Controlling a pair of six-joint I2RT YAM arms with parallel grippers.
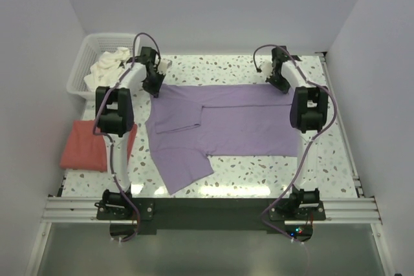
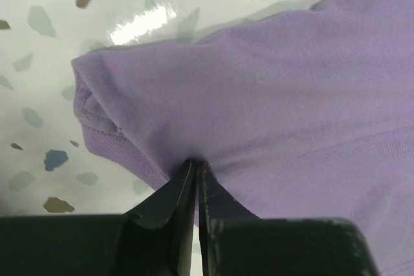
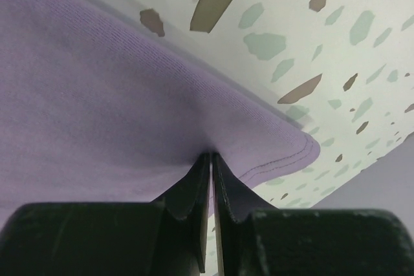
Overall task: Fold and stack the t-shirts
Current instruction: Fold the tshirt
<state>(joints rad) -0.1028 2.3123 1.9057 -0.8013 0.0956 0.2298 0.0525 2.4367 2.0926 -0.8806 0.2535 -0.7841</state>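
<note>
A lilac-purple t-shirt (image 1: pixel 226 124) lies spread across the speckled table, one sleeve hanging toward the front edge. My left gripper (image 1: pixel 155 87) is at its far left corner and is shut on the cloth (image 2: pixel 259 108), the jaws pinched together on a fold near the corner. My right gripper (image 1: pixel 281 84) is at the far right corner, also shut on the purple cloth (image 3: pixel 97 108) close to the stitched hem. A coral-red t-shirt (image 1: pixel 87 147) lies folded at the left edge of the table.
A white lattice basket (image 1: pixel 83 69) holding pale cloth (image 1: pixel 111 64) stands at the back left. White walls close in the table on three sides. The metal rail (image 1: pixel 207 208) with the arm bases runs along the front.
</note>
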